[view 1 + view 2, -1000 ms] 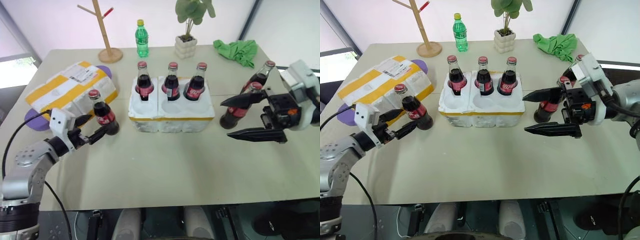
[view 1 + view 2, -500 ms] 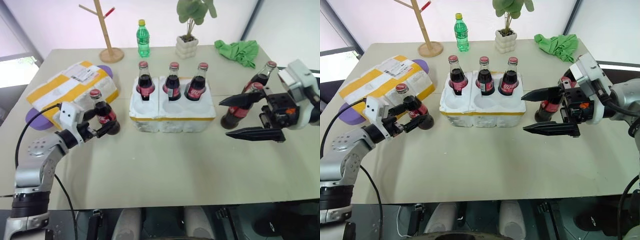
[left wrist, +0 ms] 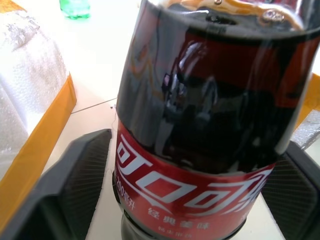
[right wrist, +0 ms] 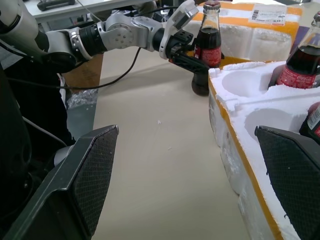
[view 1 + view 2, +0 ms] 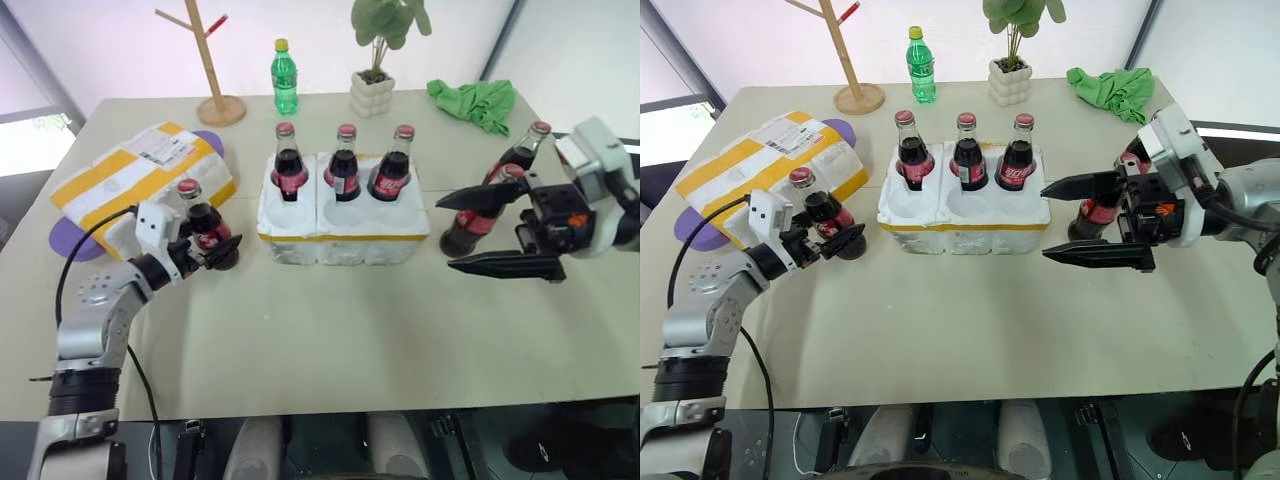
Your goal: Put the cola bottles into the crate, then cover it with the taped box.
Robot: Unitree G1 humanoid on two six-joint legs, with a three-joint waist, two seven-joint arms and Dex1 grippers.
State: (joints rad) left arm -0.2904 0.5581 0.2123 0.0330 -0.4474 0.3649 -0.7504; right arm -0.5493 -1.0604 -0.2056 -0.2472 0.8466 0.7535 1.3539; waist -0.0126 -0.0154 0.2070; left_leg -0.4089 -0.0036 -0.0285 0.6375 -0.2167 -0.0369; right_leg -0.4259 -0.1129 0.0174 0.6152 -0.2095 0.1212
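Six cola bottles point(image 5: 345, 160) stand upright on the scene, caps up, each long axis vertical. Three fill the far row of the crate point(image 5: 343, 222), which sits mid-table with its long side running from nine to three o'clock and its three near wells bare. At nine o'clock from the crate, a fourth bottle point(image 5: 205, 226) stands on the table point(image 5: 330, 330) just in front of the taped box point(image 5: 140, 183). The left gripper point(image 5: 212, 245) has its jaws either side of this bottle's lower body at label height; in the left wrist view the bottle point(image 3: 210, 125) fills the space between the black fingers point(image 3: 75, 185), but whether they press it I cannot tell. At three o'clock from the crate two more bottles point(image 5: 485, 215) stand close together on the table. The right gripper point(image 5: 478, 232) hangs in front of them, pointing toward the crate, jaws spread wide and holding nothing. The taped box lies flat at about ten o'clock from the crate, shipping label up, its long axis slanting from near left to far right.
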